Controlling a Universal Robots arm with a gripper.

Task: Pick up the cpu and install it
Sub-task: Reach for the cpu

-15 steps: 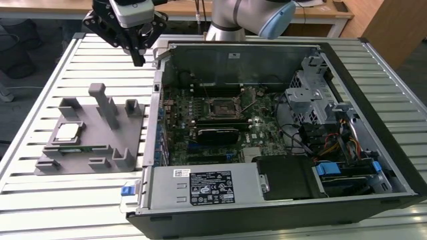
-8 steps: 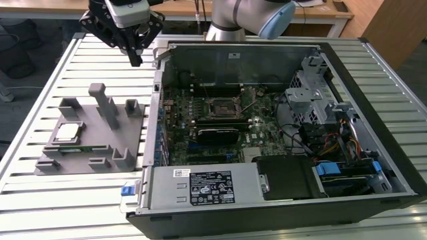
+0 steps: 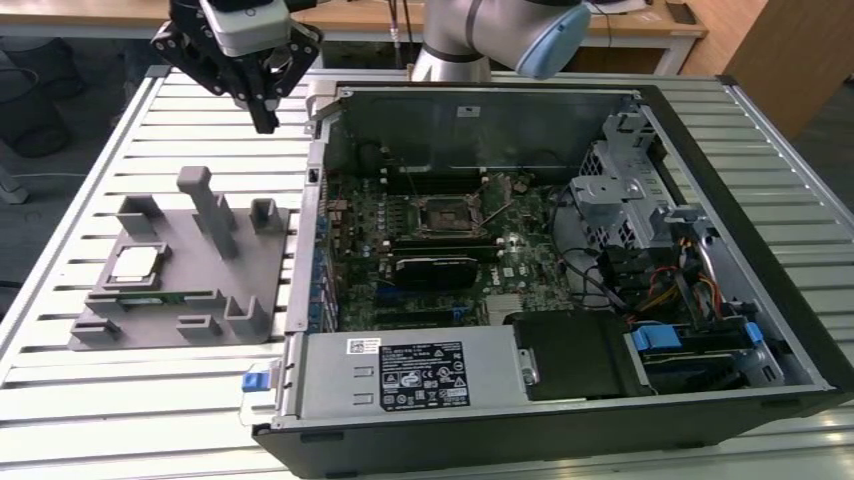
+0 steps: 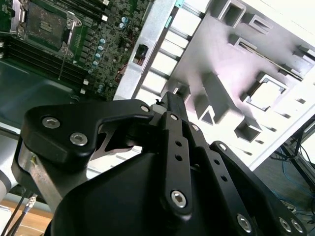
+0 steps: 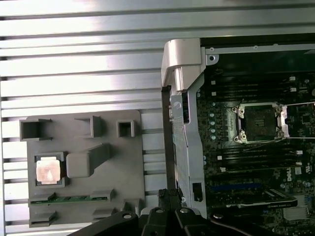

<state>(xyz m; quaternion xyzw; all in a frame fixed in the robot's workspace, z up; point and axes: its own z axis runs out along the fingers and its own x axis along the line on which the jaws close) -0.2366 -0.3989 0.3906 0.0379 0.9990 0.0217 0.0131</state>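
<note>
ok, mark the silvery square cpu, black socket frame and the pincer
silvery square cpu (image 5: 48, 171): first wrist view, middle of its metal top
black square socket frame (image 5: 260, 121): first wrist view, its centre
black pincer (image 3: 264, 122): exterior view, between its tips

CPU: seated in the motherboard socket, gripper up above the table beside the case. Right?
Not quite. The cpu is not in the socket, which is empty. It lies in a pocket of the gray holder on the table, at the exterior view's left of the case. The exterior view shows this. The gripper is indeed above the table beside the case.
</note>
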